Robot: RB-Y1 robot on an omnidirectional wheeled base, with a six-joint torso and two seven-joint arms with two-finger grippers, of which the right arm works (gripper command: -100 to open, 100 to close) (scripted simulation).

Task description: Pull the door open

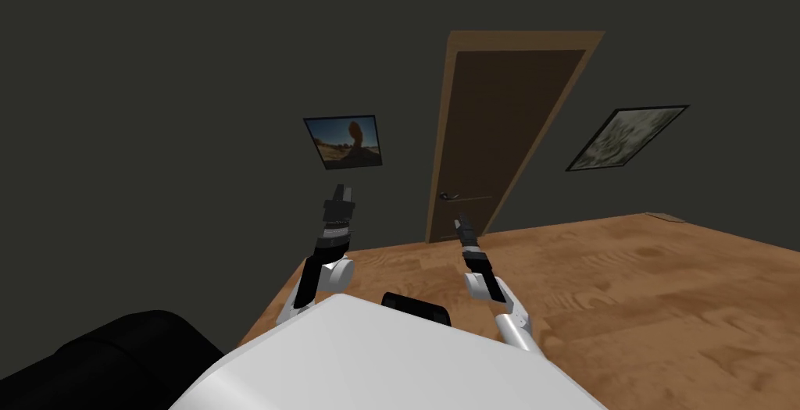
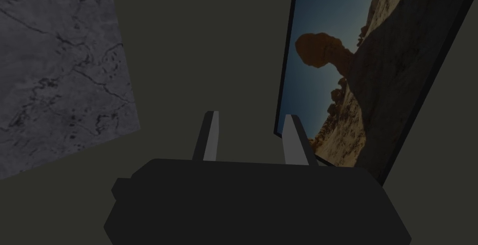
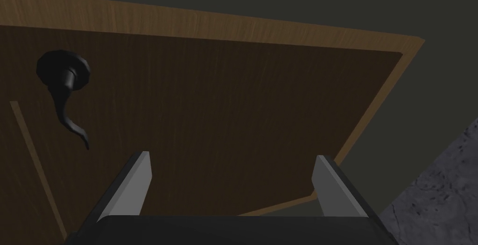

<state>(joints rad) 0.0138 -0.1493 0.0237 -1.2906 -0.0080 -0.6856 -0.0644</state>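
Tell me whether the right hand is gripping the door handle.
No: the right hand is open, and the door handle sits off to its side, untouched.

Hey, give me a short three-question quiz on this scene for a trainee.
1. True or false: the right tool is shut on the dark curved lever handle of the brown wooden door.
2. The left tool points toward: A) black-framed desert rock picture, B) that door, C) a window?
3. Fill in: the door stands ___ in its light wooden frame.
Key: 1 false; 2 A; 3 shut.
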